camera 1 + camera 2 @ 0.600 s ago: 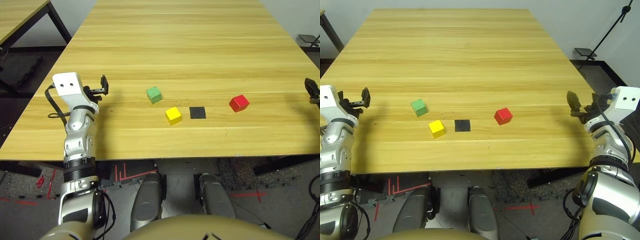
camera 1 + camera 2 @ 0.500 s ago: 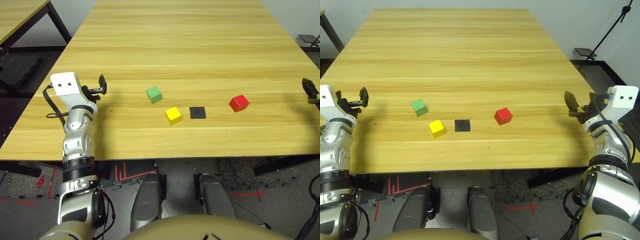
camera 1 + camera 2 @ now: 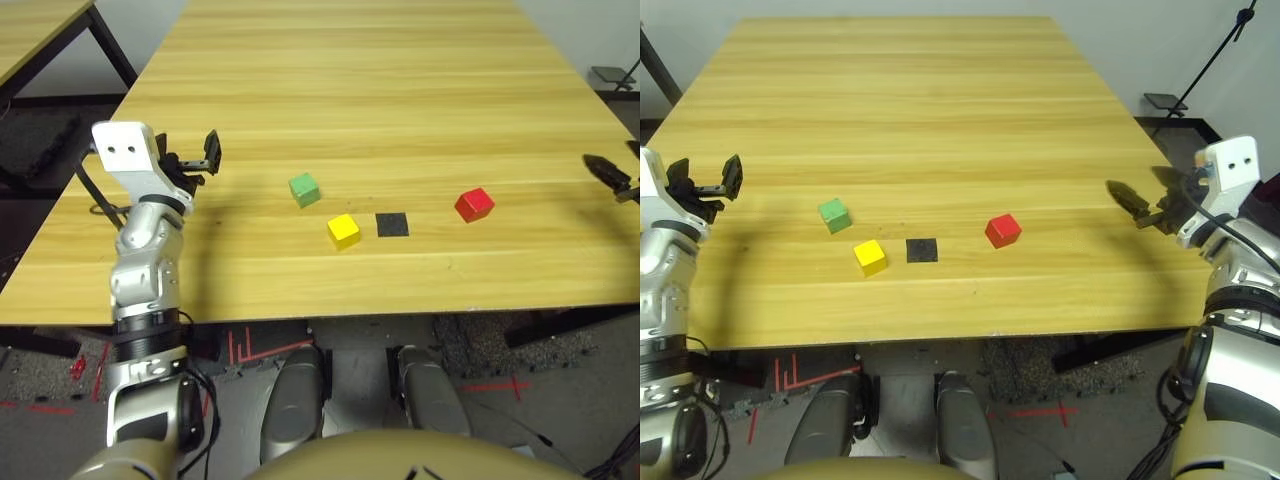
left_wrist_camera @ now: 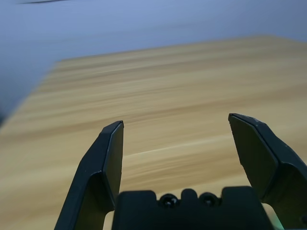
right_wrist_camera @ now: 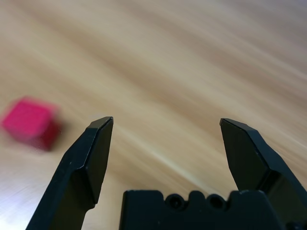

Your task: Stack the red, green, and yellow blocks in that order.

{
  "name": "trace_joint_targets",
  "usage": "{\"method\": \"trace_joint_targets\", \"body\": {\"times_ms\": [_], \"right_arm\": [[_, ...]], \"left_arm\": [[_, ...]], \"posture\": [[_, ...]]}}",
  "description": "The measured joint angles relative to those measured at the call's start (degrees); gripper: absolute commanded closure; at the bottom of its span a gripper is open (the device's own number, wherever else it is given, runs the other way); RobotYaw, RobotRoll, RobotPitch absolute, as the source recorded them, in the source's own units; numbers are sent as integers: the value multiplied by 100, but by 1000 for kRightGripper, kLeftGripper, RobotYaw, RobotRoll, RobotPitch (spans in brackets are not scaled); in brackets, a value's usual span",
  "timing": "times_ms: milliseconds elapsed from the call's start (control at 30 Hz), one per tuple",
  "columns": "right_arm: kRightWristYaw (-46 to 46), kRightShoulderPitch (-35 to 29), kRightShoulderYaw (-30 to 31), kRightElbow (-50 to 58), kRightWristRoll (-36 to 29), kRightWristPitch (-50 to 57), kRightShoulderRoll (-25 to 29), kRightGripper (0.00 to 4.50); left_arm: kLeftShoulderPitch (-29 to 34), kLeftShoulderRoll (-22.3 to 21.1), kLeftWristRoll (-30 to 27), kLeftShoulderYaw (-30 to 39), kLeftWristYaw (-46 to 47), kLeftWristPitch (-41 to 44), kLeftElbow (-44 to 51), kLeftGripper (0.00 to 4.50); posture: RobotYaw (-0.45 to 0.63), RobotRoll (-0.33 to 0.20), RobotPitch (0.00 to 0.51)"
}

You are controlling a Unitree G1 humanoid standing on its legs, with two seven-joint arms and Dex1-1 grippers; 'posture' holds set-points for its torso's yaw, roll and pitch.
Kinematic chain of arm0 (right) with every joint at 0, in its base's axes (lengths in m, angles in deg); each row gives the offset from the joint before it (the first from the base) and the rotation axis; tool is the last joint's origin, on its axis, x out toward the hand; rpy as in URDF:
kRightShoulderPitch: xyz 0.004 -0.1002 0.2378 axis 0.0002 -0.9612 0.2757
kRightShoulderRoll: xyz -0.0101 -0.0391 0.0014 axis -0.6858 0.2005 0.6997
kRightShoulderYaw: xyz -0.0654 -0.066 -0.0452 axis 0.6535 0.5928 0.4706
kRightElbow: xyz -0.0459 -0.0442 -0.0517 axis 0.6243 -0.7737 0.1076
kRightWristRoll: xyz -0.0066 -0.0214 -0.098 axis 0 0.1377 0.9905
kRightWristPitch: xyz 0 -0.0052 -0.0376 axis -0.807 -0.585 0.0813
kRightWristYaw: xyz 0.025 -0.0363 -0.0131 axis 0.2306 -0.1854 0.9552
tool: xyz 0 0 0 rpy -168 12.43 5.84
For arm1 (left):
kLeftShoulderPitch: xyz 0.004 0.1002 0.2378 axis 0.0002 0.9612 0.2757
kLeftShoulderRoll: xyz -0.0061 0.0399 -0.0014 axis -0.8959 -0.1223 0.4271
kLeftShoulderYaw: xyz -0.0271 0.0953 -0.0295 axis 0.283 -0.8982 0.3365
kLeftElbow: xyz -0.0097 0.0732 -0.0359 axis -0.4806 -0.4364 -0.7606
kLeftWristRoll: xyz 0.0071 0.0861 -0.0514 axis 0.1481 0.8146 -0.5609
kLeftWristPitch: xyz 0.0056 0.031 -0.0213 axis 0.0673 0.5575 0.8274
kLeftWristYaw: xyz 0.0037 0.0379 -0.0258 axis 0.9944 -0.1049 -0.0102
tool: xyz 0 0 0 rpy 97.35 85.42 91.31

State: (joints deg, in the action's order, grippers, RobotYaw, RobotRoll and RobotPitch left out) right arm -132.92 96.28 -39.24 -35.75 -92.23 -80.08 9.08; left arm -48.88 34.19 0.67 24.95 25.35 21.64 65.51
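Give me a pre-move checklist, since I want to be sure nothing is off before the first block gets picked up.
1. Right pincer open and empty: ok.
2. Left pincer open and empty: ok.
3. Red block free on the table, nothing on or against it: ok.
4. Green block and yellow block apart from each other, both unstacked: ok.
5. Black square patch uncovered, between the yellow and red blocks: ok.
6. Right pincer lined up on the red block: not ok, the block sits off to one side of its fingers in the right wrist view.

wood table point(image 3: 400, 80): 3 blocks point(image 3: 343, 230), patch point(image 3: 392, 224)
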Motion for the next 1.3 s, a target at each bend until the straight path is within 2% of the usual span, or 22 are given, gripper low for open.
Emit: {"method": "trace_joint_targets", "body": {"times_ms": [133,200,533,667,1067,1167,1300], "right_arm": [[-1076,248,838,-31,626,-557,-59,0],[-1280,454,1082,-103,856,-788,-181,0],[-1227,1290,1892,-508,1765,-1370,-759,0],[-1085,1429,2005,-591,1974,-1420,-984,0],[-676,1507,2245,-758,2445,-1504,-1349,0],[-575,1507,2279,-764,2503,-1514,-1431,640],[-479,1507,2338,-764,2600,-1592,-1524,2041]], "left_arm": [[-3,-391,-319,-465,-1024,458,106,44],[-27,-557,-313,-702,-1457,460,101,44],[-191,-1265,-280,-1302,-2701,665,145,44],[-53,-1474,-318,-1372,-2937,930,417,44],[456,-1433,-545,-1224,-2612,1553,1363,44],[548,-1398,-573,-1197,-2496,1643,1499,0],[660,-1350,-601,-1165,-2373,1711,1603,0]], "posture": [[88,-123,78],[100,-125,79],[201,-139,75],[231,-138,79],[310,-140,108],[317,-142,115],[318,-146,116]]}}
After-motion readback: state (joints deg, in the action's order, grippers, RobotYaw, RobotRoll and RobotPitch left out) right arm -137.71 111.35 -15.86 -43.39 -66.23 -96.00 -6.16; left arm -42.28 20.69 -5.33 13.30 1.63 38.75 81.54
